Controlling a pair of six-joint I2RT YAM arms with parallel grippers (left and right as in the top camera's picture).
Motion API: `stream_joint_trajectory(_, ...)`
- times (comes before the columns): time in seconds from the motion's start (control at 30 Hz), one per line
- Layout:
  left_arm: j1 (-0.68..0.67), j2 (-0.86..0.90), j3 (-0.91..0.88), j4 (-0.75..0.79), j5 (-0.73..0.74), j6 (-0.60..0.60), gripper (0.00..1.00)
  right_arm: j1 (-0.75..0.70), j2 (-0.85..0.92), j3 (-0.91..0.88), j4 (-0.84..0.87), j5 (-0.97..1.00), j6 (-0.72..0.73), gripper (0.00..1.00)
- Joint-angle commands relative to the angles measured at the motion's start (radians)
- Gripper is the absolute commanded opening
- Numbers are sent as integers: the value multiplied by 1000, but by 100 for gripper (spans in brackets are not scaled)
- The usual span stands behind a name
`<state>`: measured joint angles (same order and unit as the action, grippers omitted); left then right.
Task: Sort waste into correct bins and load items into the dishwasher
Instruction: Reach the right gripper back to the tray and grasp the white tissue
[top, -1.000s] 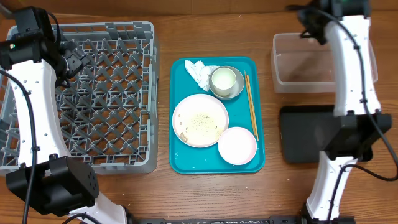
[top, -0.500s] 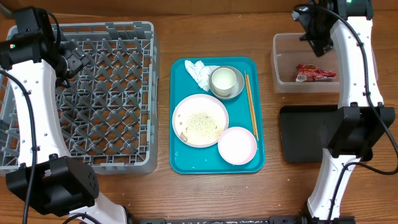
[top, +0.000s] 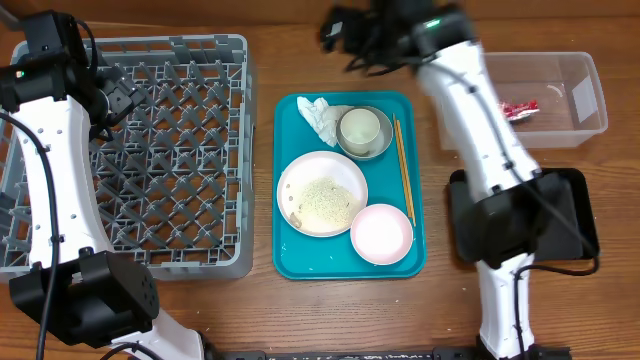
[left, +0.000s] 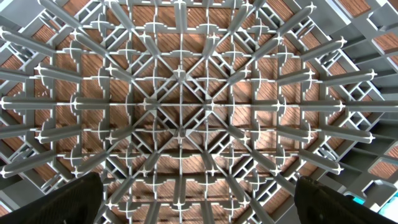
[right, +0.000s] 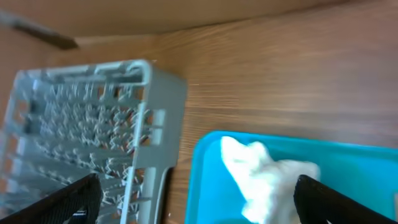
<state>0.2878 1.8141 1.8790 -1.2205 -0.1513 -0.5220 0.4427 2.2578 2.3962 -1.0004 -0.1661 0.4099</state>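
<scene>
Overhead, a wooden tabletop (top: 262, 310) holds one grey rack (top: 150, 170) at left, one teal tray (top: 300, 250) in the middle, and two bins at right: a clear tub (top: 590, 100) and, nearer the camera, a black tray (top: 570, 215).

One red wrapper (top: 518, 108) lies inside the tub, so that piece of waste looks sorted. The black tray appears empty, though the right arm's base covers part of it.

All other items sit on the teal tray. One crumpled white napkin (top: 320, 117) lies at its far left corner. Beside it, one white cup (top: 360, 127) is nested in one grey-white bowl (top: 385, 145). One pale pink plate (top: 290, 180) carries scattered rice (top: 325, 195), which probably needs tipping out before the plate goes to the rack. One pink bowl (top: 381, 233) touches the plate's near right edge. Chopsticks (top: 403, 168) lie along the right side (a thin pair, hard to separate from above).

The right arm (top: 470, 110) reaches across beyond the tray's far edge. Its jaws stand wide and empty, and its wrist camera faces the napkin, likely the next target.

The left arm (top: 50, 130) hangs over the rack's far left part, jaws wide and empty, looking straight down through the lattice, seemingly waiting for dishes. No dish is in the rack.
</scene>
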Motion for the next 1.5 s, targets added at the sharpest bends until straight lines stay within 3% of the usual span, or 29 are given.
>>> stream_joint_trajectory(0.0,-2,-21,22,-2,-10,-9,100,76,66,-2,42,212,-140,100)
stream_joint_trajectory(0.1,-2,-21,22,-2,-10,-9,100,139,122,-2,95,291,-203,100)
stream_joint_trajectory(0.33,-2,-21,22,-2,-10,-9,100,199,231,-2,121,466,-197,99)
stream_joint_trajectory(0.8,-2,-21,22,-2,-10,-9,100,195,349,-2,26,472,-197,90)
stream_joint_trajectory(1.03,-2,-21,22,-2,-10,-9,100,193,355,-2,-14,473,-197,75)
stream_joint_trajectory(1.47,-2,-21,22,-2,-10,-9,100,164,357,-53,-64,487,-148,74)
